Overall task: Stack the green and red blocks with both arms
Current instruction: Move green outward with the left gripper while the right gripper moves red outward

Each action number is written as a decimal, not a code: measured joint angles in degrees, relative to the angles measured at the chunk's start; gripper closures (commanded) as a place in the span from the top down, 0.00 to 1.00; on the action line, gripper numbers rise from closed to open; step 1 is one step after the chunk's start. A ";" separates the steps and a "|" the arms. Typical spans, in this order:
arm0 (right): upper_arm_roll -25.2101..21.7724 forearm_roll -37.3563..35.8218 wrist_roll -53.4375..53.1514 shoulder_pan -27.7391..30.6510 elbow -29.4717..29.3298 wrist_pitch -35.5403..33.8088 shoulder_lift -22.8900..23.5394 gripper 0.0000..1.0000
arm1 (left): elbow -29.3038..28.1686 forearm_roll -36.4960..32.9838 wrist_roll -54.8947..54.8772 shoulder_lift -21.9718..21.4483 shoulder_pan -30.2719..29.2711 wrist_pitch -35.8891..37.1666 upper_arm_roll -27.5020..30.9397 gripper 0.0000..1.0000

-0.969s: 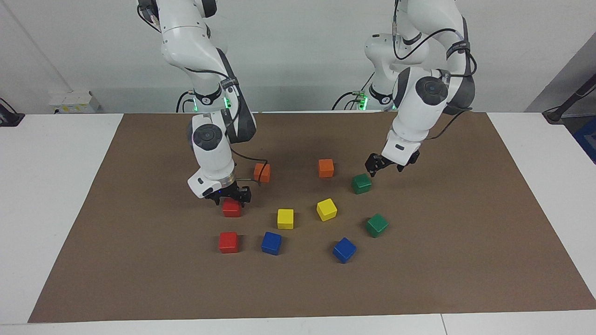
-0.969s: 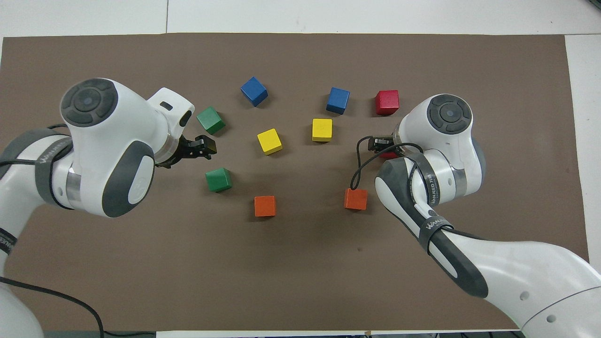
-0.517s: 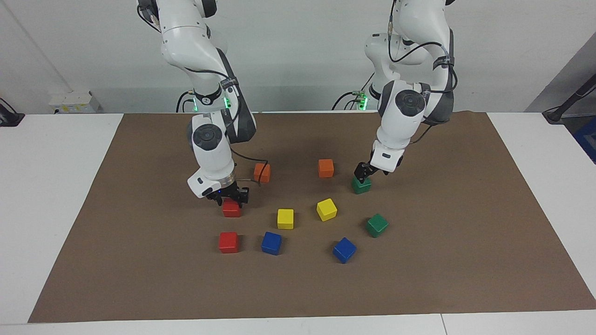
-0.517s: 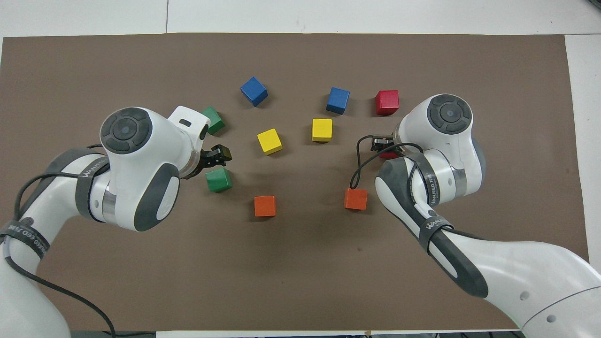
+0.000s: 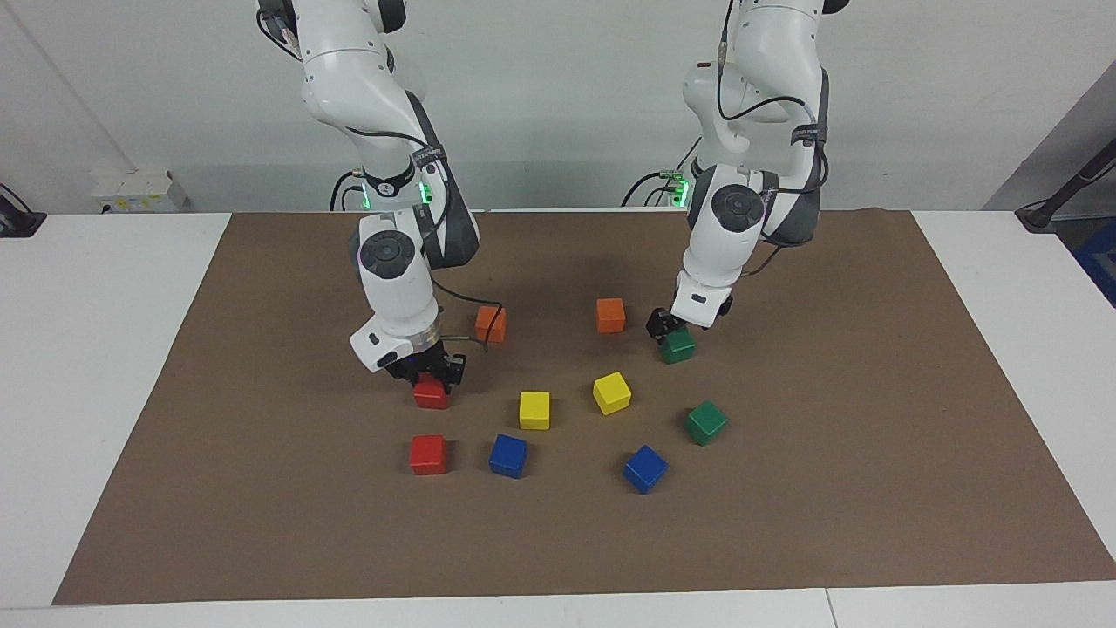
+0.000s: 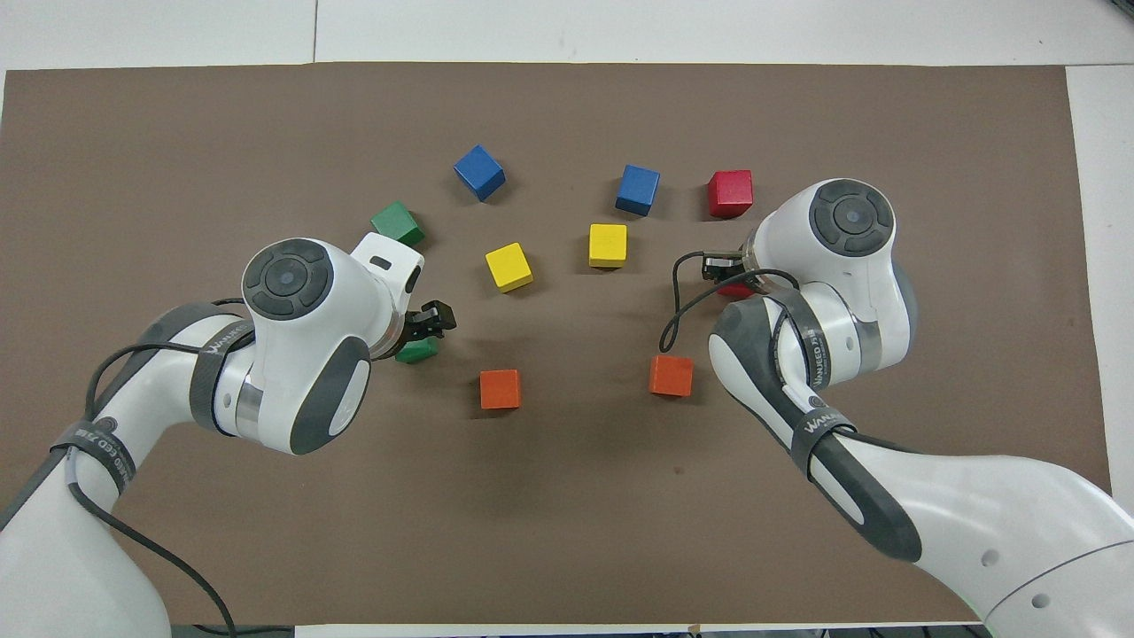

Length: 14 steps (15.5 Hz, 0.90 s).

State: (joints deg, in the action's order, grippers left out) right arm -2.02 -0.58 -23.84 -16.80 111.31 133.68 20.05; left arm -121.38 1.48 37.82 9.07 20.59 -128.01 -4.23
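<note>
The right hand (image 5: 429,368) is down on a red block (image 5: 432,394) toward the right arm's end of the surface (image 5: 261,488), its fingers at the block's sides, though I cannot tell whether they grip it. The left hand (image 5: 666,326) sits just above a green block (image 5: 678,348); its fingers' state I cannot tell. The second red block (image 5: 428,454) and second green block (image 5: 705,423) lie farther from the robots.

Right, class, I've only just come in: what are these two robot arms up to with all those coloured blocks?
Each arm is down at a block. The right gripper sits around a red block; the left gripper is at a green block. The other red block and other green block lie loose, farther from the robots. Nothing is stacked yet. Orange, yellow and blue blocks lie around on the brown mat.
</note>
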 measured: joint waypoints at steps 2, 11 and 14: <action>-0.04 -0.03 0.62 0.57 -0.10 -1.57 -0.37 0.00 | -0.36 0.00 0.08 0.87 0.85 -1.33 0.00 1.00; -0.71 -0.15 31.22 14.24 -0.10 -10.78 -8.40 0.00 | -0.46 -0.51 -2.20 3.75 1.72 -3.53 0.54 0.77; -0.74 -0.63 32.33 15.15 1.58 -7.67 -8.17 0.00 | -0.46 -0.52 -2.57 3.75 1.61 -3.59 0.72 0.00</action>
State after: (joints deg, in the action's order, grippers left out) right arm -2.76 -1.22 8.48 -1.65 112.89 126.01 11.87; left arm -121.84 0.96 35.25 12.82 22.19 -131.60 -3.52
